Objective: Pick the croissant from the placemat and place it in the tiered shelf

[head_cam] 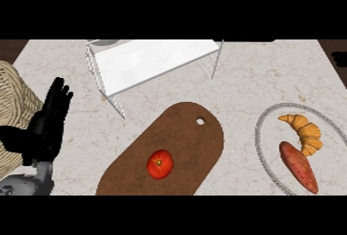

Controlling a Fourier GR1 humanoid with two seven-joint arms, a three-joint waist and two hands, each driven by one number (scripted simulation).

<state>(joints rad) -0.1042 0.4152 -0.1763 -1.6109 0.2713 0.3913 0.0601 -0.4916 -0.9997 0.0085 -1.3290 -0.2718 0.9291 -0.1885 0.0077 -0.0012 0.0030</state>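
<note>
Croissant lies on a round grey-rimmed placemat at the right side of the counter. It is golden-orange, curved, its tip toward the upper left. Just below it on the same mat lies a reddish sweet potato, long and tilted, its upper end touching or nearly touching the croissant's lower end; which cannot be told.

Tiered shelf stands at the top centre, white top surface, thin wire legs showing at its left and right edges. It sits well apart from the placemat.

Between them, a dark brown wooden cutting board lies diagonally, a small hole near its upper end. A red tomato rests on its lower half.

Left hand shows at the left edge, black, fingers straight and pointing up, released, holding nothing. It is near the left edge of the counter, partly over a woven tan basket-like object. Grey forearm enters from the lower left corner.

Right hand's black fingertips show at the upper right edge.

Croissant is untouched, on the mat, clear of both hands in view.
</note>
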